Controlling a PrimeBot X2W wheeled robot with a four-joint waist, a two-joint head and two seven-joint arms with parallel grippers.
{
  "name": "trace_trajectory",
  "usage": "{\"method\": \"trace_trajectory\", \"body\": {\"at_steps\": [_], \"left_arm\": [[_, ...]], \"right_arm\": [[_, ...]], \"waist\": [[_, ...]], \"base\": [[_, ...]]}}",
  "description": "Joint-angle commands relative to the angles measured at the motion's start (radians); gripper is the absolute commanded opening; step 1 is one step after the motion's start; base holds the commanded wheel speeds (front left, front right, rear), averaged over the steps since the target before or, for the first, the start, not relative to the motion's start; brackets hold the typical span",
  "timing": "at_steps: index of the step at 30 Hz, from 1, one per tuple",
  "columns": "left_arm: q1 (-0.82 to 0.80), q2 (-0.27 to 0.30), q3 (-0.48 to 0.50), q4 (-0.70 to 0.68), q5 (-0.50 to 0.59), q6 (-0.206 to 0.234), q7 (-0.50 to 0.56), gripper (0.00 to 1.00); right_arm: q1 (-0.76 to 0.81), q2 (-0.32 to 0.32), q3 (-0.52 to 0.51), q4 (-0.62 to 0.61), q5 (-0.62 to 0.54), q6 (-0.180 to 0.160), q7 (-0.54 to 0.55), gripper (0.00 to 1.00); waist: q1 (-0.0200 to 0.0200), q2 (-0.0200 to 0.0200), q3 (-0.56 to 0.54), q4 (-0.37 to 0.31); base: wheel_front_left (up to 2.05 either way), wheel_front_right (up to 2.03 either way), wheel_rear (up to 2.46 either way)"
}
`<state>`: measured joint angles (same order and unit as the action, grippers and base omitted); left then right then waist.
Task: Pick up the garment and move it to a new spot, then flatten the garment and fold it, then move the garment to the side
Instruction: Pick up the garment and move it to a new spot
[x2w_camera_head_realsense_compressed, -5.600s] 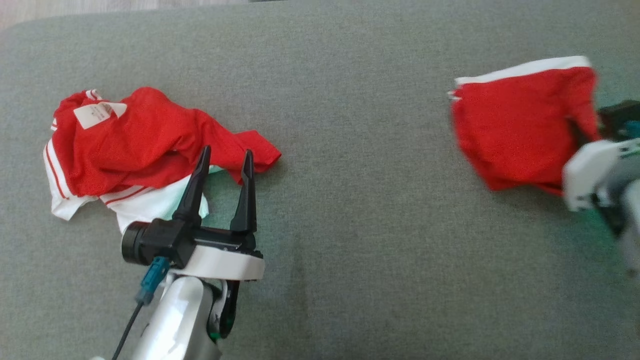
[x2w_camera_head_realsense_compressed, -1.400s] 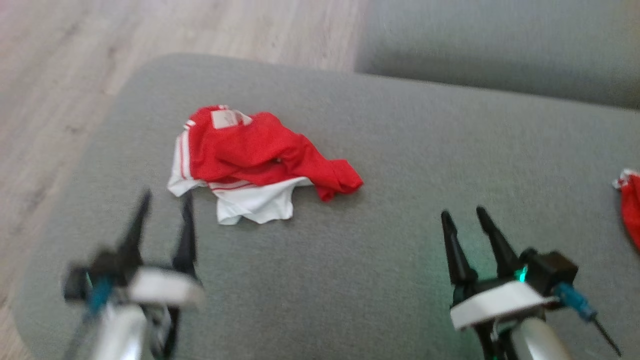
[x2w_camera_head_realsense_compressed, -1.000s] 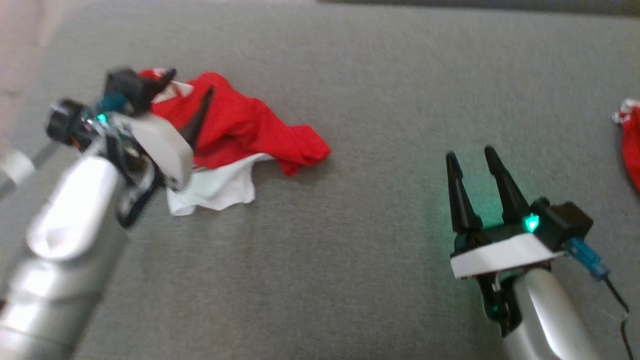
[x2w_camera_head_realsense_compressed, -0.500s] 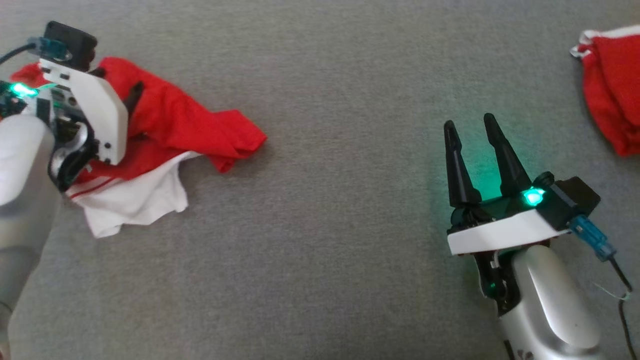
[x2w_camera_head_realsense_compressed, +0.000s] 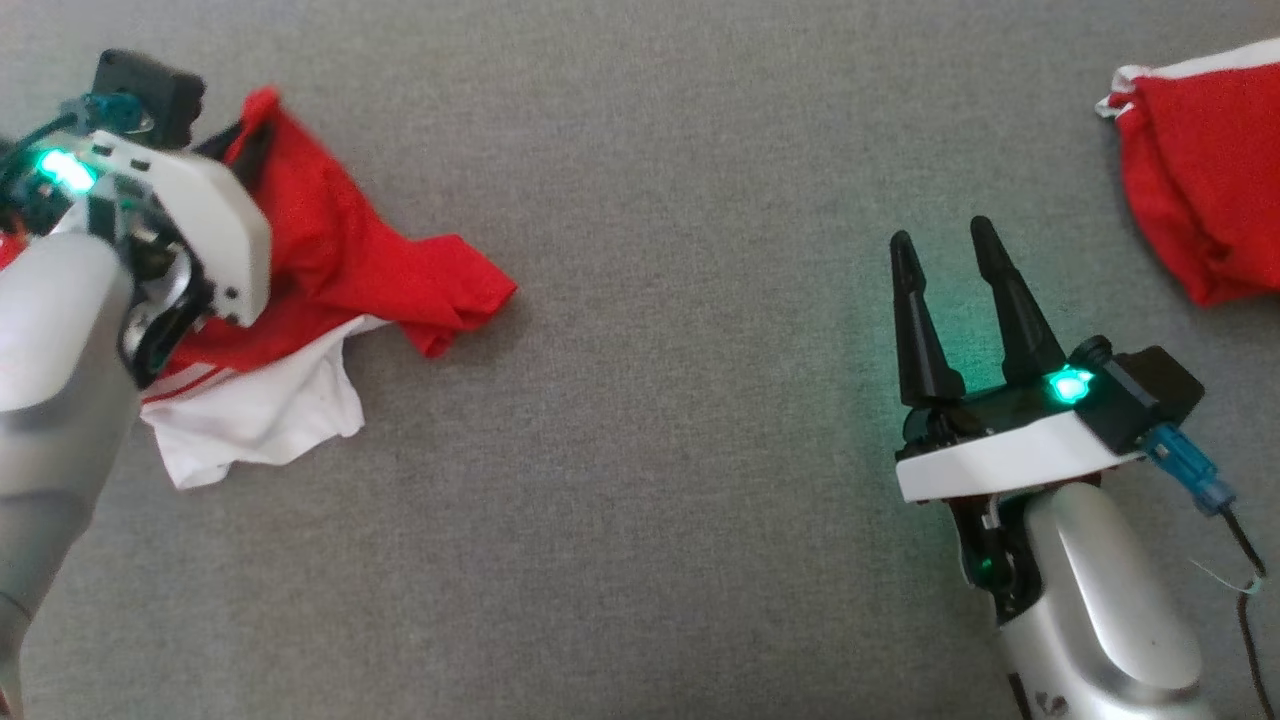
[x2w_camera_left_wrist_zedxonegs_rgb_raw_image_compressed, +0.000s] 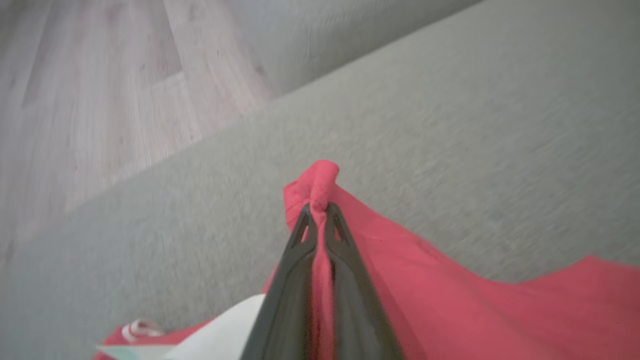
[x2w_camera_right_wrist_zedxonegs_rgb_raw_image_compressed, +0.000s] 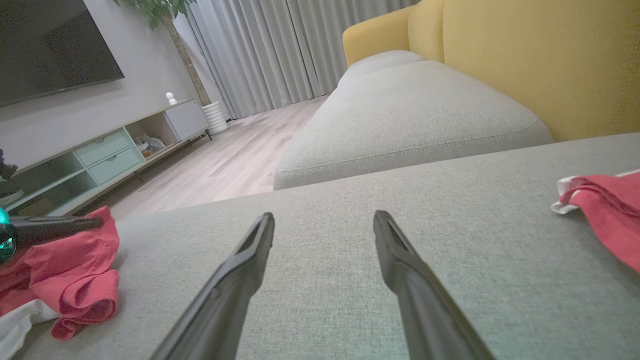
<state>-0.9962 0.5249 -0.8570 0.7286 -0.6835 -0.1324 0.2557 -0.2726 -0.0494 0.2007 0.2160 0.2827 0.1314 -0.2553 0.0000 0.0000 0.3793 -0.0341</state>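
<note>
Head view: garment (x2w_camera_head_realsense_compressed: 330, 270), red with white panel, crumpled at left of grey sofa cushion (x2w_camera_head_realsense_compressed: 650, 480); left gripper (x2w_camera_head_realsense_compressed: 245, 150) at its upper fold; right gripper (x2w_camera_head_realsense_compressed: 940, 238) well apart from it, fingers spread, empty; second red garment (x2w_camera_head_realsense_compressed: 1200, 170) at far right.
Left wrist view: fingers pinched together on red fold, cloth bunched above tips.
Right wrist view: fingers apart over bare cushion.
Step, judged: pick-up, grasp made. Next move calls for lift clear of cushion, carry toward open middle, watch trailing white hem.

From the right wrist, a television (x2w_camera_right_wrist_zedxonegs_rgb_raw_image_compressed: 50, 45) is seen at 10 o'clock, a yellow backrest (x2w_camera_right_wrist_zedxonegs_rgb_raw_image_compressed: 540, 65) at 2.
</note>
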Motion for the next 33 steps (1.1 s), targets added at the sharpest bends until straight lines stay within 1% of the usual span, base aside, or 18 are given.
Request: {"method": "trace_trajectory", "body": {"at_steps": [1,3,4,8,11,15,19,20,25,29,32,33], "left_arm": [[-0.068,0.045,0.031,-0.032,0.009,0.002,-0.037,0.0],[-0.083,0.041,0.007,-0.054,0.031,0.002,-0.11,0.0],[-0.095,0.037,-0.014,-0.078,0.042,0.002,-0.173,0.0],[-0.122,0.033,-0.04,-0.137,0.072,0.002,-0.299,0.0],[-0.14,0.035,-0.065,-0.191,0.094,0.002,-0.369,0.0],[-0.165,0.05,-0.097,-0.255,0.133,0.002,-0.428,0.0],[-0.187,0.055,-0.109,-0.308,0.173,0.005,-0.464,0.0],[-0.201,0.056,-0.112,-0.33,0.194,0.009,-0.475,0.0],[-0.233,0.049,-0.123,-0.344,0.212,0.012,-0.464,0.0],[-0.28,0.028,-0.142,-0.334,0.225,0.009,-0.45,0.0],[-0.322,-0.003,-0.155,-0.308,0.232,0.007,-0.446,0.0],[-0.322,-0.003,-0.155,-0.308,0.232,0.007,-0.446,0.0]], "right_arm": [[0.003,-0.001,0.021,-0.025,0.012,-0.001,-0.006,1.0],[0.008,-0.001,0.021,-0.019,0.016,-0.001,-0.006,1.0],[0.013,-0.001,0.024,-0.013,0.019,-0.001,-0.006,1.0],[0.026,-0.001,0.022,-0.007,0.028,-0.001,-0.006,1.0],[0.037,-0.001,0.017,-0.002,0.034,-0.001,-0.006,1.0],[0.047,-0.001,0.017,-0.002,0.042,-0.001,-0.006,1.0],[0.047,-0.001,0.018,-0.01,0.053,-0.001,-0.006,1.0],[0.043,-0.001,0.019,-0.017,0.06,-0.001,-0.006,1.0],[0.027,-0.001,0.03,-0.034,0.083,-0.001,-0.006,1.0],[0.009,-0.001,0.046,-0.049,0.109,-0.001,-0.006,1.0],[-0.003,-0.001,0.066,-0.06,0.132,-0.001,-0.006,1.0],[-0.003,-0.001,0.066,-0.06,0.132,-0.001,-0.006,1.0]], "waist": [[0.0,0.0,-0.02,0.006],[0.0,0.0,-0.043,0.011],[0.0,0.0,-0.067,0.015],[0.0,0.0,-0.105,0.02],[0.0,0.0,-0.124,0.021],[0.0,0.0,-0.137,0.013],[0.0,0.0,-0.136,-0.009],[0.0,0.0,-0.128,-0.026],[0.0,0.0,-0.095,-0.095],[0.0,0.0,-0.056,-0.167],[0.0,0.0,-0.028,-0.22],[0.0,0.0,-0.028,-0.22]], "base": [[0.0,0.0,0.0],[0.0,0.0,0.0],[0.0,0.0,0.0],[0.0,0.0,0.0],[0.0,0.0,0.0],[0.0,0.0,0.0],[0.0,0.0,0.0],[0.0,0.0,0.0],[0.0,0.0,0.0],[0.0,0.0,0.0],[0.0,0.0,0.0],[0.0,0.0,0.0]]}}
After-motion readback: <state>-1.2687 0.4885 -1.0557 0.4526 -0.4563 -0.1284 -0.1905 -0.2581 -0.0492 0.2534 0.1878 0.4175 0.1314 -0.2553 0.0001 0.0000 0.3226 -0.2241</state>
